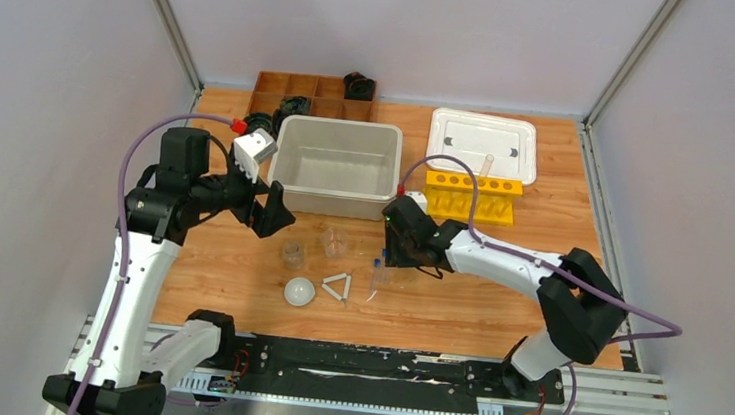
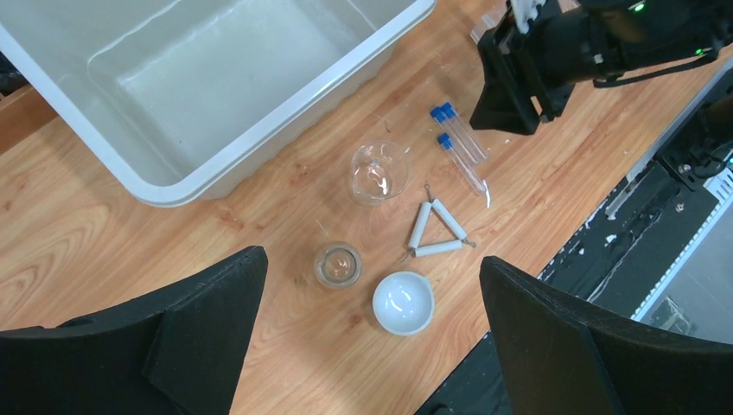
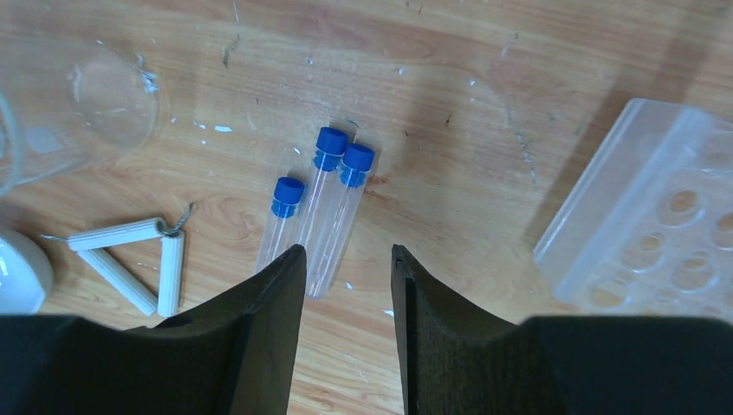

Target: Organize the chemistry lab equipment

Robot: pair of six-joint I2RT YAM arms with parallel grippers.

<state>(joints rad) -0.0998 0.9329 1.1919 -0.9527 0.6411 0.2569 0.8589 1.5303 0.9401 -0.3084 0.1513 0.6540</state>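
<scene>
Beside the white triangle (image 3: 170, 275), tubes (image 3: 333, 216) lie parallel, caps (image 3: 331, 143) facing bin (image 1: 339, 203).

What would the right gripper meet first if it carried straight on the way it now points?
Probably the blue-capped tubes, lying just ahead of the right gripper; depth is unclear.

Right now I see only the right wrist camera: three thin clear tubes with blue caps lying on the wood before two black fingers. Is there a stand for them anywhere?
Observer: Yes, a yellow plastic rack with round holes stands further back on the table, behind the right gripper.
Operator: And the other arm?
Observer: The left gripper hangs wide open above a small clear beaker outside your view.
Operator: Any bigger container?
Observer: A pale grey plastic bin sits left of that rack.
</scene>
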